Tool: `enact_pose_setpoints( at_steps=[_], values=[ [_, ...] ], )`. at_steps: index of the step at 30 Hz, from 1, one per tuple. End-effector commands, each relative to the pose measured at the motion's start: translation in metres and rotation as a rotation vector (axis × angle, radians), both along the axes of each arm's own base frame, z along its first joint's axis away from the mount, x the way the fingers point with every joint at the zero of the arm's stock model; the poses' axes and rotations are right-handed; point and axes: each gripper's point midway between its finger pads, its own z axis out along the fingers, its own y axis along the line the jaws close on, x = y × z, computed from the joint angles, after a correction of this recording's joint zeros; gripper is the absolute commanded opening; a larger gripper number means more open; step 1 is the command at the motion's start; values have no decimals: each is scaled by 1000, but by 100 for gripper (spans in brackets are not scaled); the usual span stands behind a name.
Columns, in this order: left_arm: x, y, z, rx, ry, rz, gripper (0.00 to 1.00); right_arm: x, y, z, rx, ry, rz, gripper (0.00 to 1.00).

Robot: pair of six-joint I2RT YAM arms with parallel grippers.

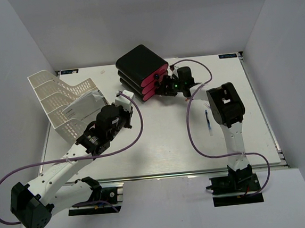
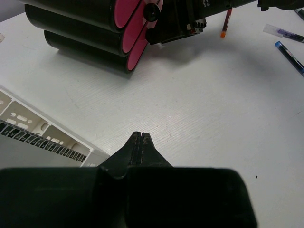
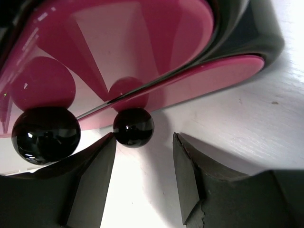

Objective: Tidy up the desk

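The desk [image 1: 160, 140] is a white tabletop between grey walls. A black-and-pink drawer unit [image 1: 142, 71] stands at its back middle. My right gripper [image 1: 167, 86] is at the unit's pink fronts. In the right wrist view it [image 3: 144, 137] is open, and the small black knob [image 3: 133, 127] of the lowest drawer sits just beyond its left fingertip, not gripped. A larger knob [image 3: 46, 135] is to the left. My left gripper [image 1: 126, 101] hovers beside the white mesh paper tray [image 1: 66, 103]. Seen from the left wrist, it [image 2: 141, 135] is shut and holds nothing.
Paper sheets [image 1: 82, 107] lie in the tray. Loose pens lie right of the drawer unit [image 2: 95, 28]: an orange-tipped one [image 2: 226, 21], a purple one [image 2: 285, 33] and a blue one [image 2: 289, 55]. A blue pen [image 1: 208, 121] lies by the right arm.
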Motion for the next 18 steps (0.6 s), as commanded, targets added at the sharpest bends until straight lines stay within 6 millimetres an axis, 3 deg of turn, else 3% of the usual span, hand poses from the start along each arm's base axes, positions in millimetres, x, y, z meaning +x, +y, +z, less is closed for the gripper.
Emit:
enact_pose_setpoints(
  at_steps=[1, 9, 18],
  values=[
    [1, 3, 7, -5, -21, 7, 0, 16, 10, 27, 61, -99, 17, 57],
    [2, 3, 4, 1, -16, 13, 0, 15, 14, 22, 103, -111, 30, 53],
    [3, 4, 4, 7, -16, 19, 0, 8, 14, 13, 145, -97, 28, 37]
  ],
)
